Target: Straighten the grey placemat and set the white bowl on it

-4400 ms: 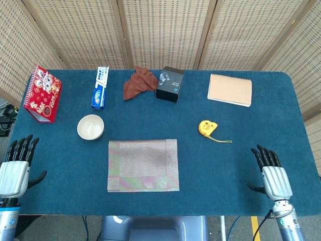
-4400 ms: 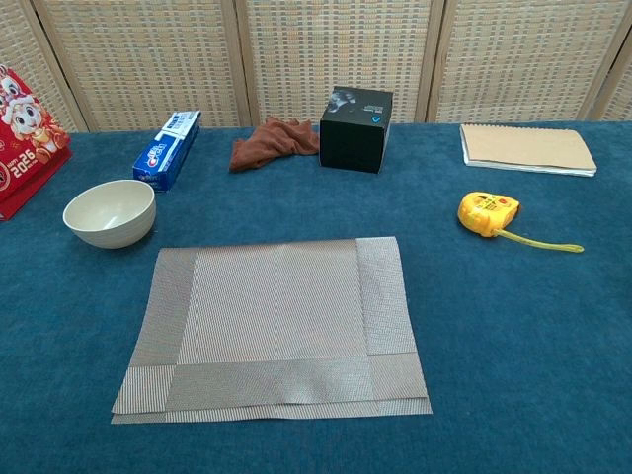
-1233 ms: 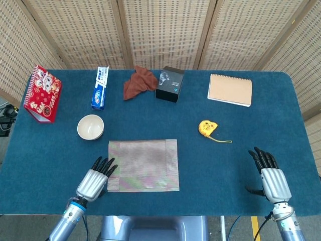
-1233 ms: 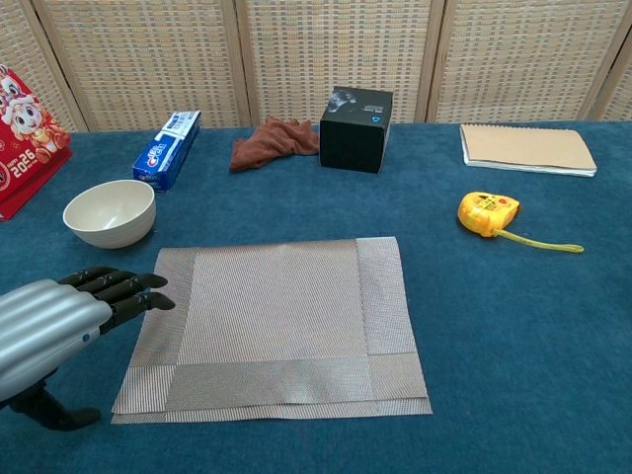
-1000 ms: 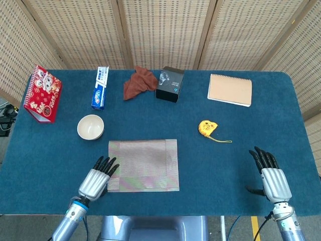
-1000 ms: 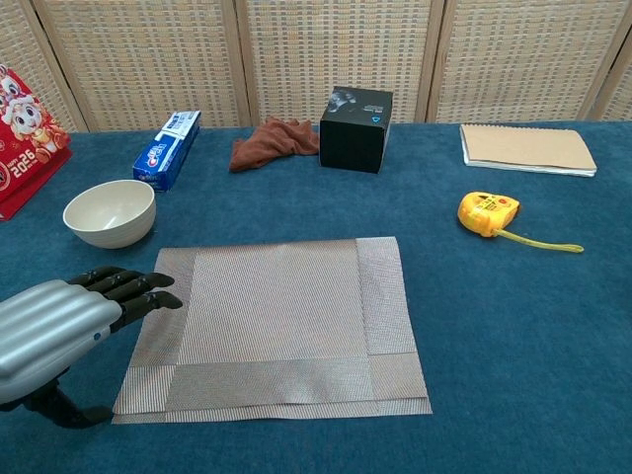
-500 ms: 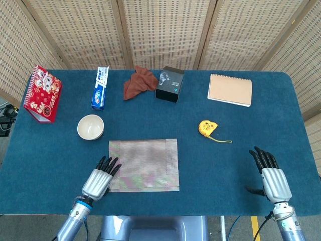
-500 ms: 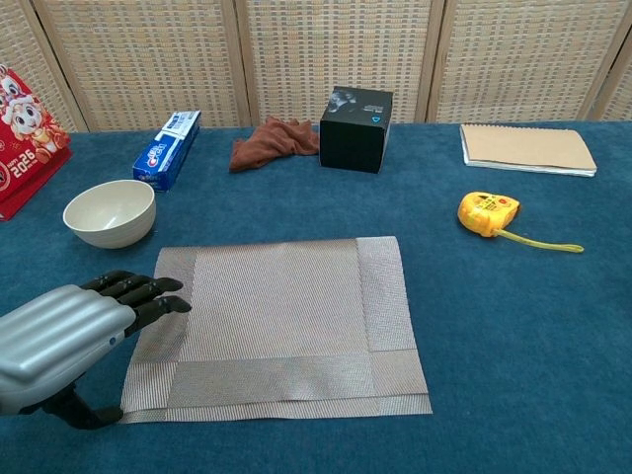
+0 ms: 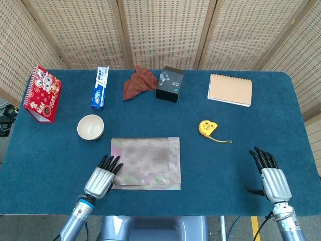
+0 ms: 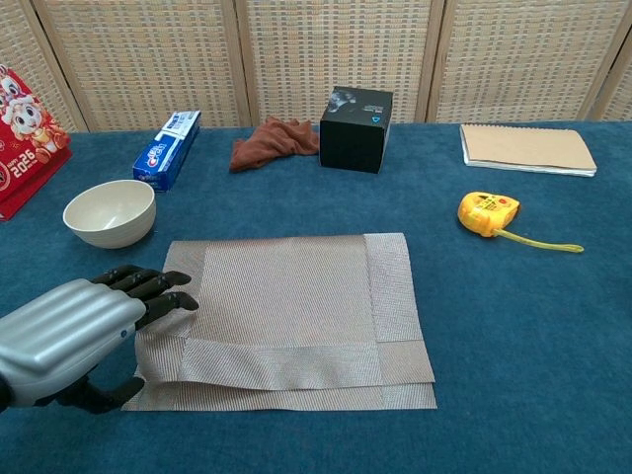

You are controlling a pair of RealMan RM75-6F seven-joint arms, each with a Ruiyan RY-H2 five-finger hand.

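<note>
The placemat (image 9: pixel 146 162) lies near the front middle of the blue table (image 9: pixel 235 125). It is folded: the top layer is shifted a little against the lower layer, so a strip of the lower layer shows along the front edge. In the chest view the upper layer sits slightly askew over the lower one.

The left hand (image 9: pixel 103 177) is at the left edge of the placemat, palm down, with its fingers (image 10: pixel 163 286) stretched forward over the mat's border. It seems to touch the mat, but whether it pinches the mat I cannot tell. The thumb is below the hand, near the front left corner of the mat.

The right hand (image 9: pixel 271 175) is held above the table at the front right, well apart from the mat, fingers apart and holding nothing.

The bowl (image 9: pixel 91 126) stands upright on the table just behind the mat's left corner, not on the mat.
</note>
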